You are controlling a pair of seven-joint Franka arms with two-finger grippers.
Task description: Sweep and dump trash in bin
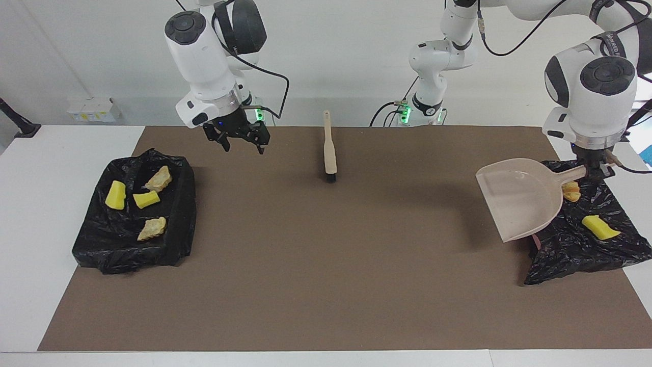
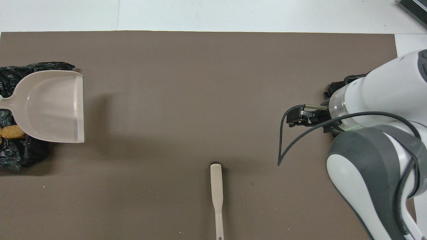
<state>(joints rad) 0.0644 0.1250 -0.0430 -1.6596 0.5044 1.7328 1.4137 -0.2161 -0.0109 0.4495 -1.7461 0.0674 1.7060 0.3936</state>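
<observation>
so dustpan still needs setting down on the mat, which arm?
Left. The left gripper is shut on the handle of the dustpan, holding it over the mat beside the bin bag. The right gripper hangs open and empty near the other bag.

You have the brush (image 1: 330,150) lying on the mat (image 1: 326,265) at the table's 12 o'clock as the facing view shows it, close to the robots, handle pointing toward them. At 9 o'clock, toward the right arm's end, one bag-lined bin (image 1: 102,244) holds four bits of trash (image 1: 147,199). At 3 o'clock, toward the left arm's end, the other bin (image 1: 575,255) holds more pieces (image 1: 600,227). The dustpan (image 1: 519,199) hangs tilted over that bin's edge and the mat beside it, handle over the bin.
</observation>
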